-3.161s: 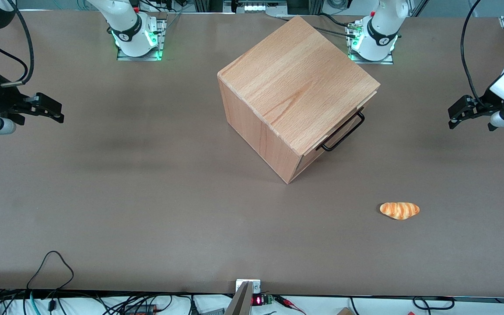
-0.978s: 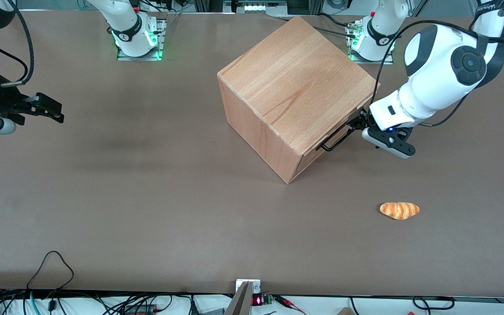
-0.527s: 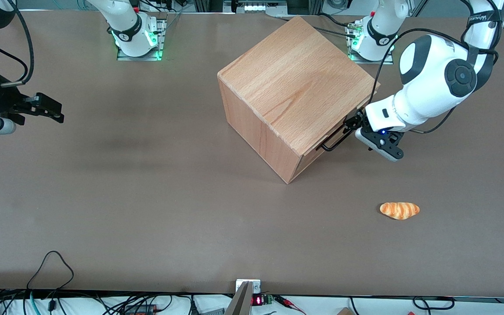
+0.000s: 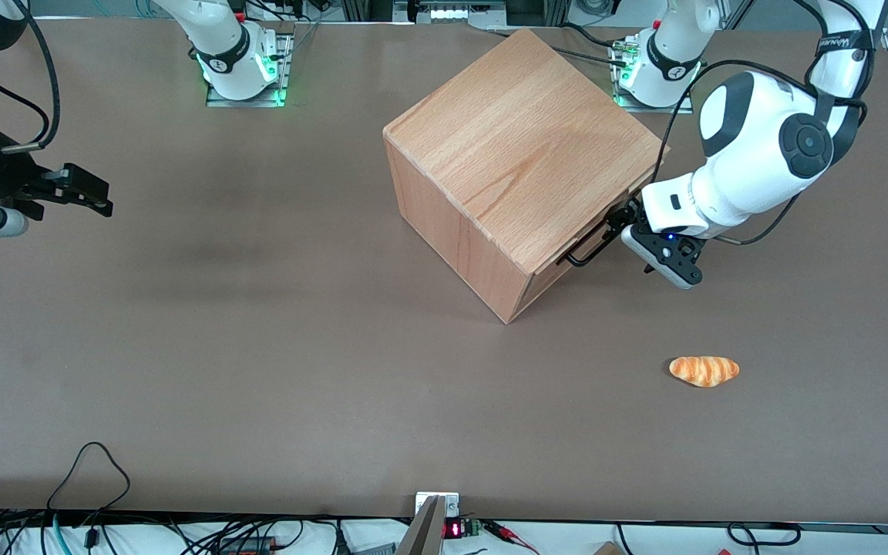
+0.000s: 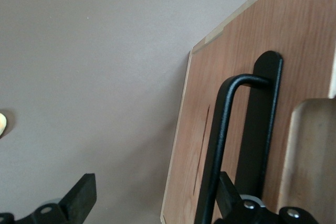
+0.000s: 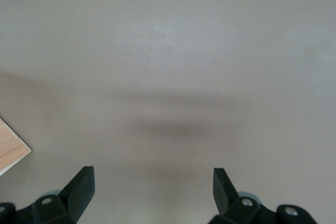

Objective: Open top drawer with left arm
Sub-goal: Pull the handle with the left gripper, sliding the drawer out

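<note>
The top drawer (image 4: 545, 280) sits just under the lid of the beech cabinet (image 4: 521, 146), and its front panel (image 5: 299, 51) faces the working arm's end of the table. The front looks flush with the cabinet body. Its thin black bar handle (image 4: 595, 242) stands out from the panel. My left arm (image 4: 752, 173) reaches down beside the cabinet. The gripper (image 4: 623, 224) is at the handle and open. In the left wrist view the handle bar (image 5: 216, 166) runs between the gripper (image 5: 155, 184) fingers, close against one fingertip (image 5: 227, 188), while the other fingertip (image 5: 83, 195) is over bare table.
A small orange bread roll (image 4: 704, 371) lies on the brown table (image 4: 259, 347), nearer the front camera than the gripper and toward the working arm's end. The two arm bases (image 4: 656, 73) with green lights stand along the table edge farthest from the front camera.
The left arm came in from the table's end to the drawer handle. Over the last second the gripper slid a little along the handle toward the front camera. The drawer has not moved.
</note>
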Controlling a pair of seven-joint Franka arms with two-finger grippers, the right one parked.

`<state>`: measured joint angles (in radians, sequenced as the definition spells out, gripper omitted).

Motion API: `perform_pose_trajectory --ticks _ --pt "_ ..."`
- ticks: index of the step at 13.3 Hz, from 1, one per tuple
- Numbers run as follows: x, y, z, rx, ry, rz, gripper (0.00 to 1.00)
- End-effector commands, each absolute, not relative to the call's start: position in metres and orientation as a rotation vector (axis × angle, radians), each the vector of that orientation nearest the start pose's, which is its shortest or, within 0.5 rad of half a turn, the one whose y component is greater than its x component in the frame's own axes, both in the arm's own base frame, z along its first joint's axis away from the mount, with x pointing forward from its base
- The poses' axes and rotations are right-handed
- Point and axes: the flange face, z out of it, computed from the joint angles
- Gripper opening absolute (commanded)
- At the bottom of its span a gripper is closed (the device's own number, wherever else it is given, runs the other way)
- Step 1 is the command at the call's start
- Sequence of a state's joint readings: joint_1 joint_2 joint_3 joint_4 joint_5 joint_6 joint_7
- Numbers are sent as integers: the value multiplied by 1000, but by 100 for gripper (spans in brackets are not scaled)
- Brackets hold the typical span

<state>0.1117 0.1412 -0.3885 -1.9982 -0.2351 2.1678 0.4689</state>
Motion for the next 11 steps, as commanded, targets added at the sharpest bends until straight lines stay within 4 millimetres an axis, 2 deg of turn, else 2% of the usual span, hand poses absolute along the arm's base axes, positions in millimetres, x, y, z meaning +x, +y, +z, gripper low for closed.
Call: perform_pose_trajectory --ticks 1,6,11 --pt "562 -162 395 -3235 1062 -128 100" --pt "566 -152 393 -3222 1094 -138 100" --pt "585 -88 368 -3216 1089 -122 100"
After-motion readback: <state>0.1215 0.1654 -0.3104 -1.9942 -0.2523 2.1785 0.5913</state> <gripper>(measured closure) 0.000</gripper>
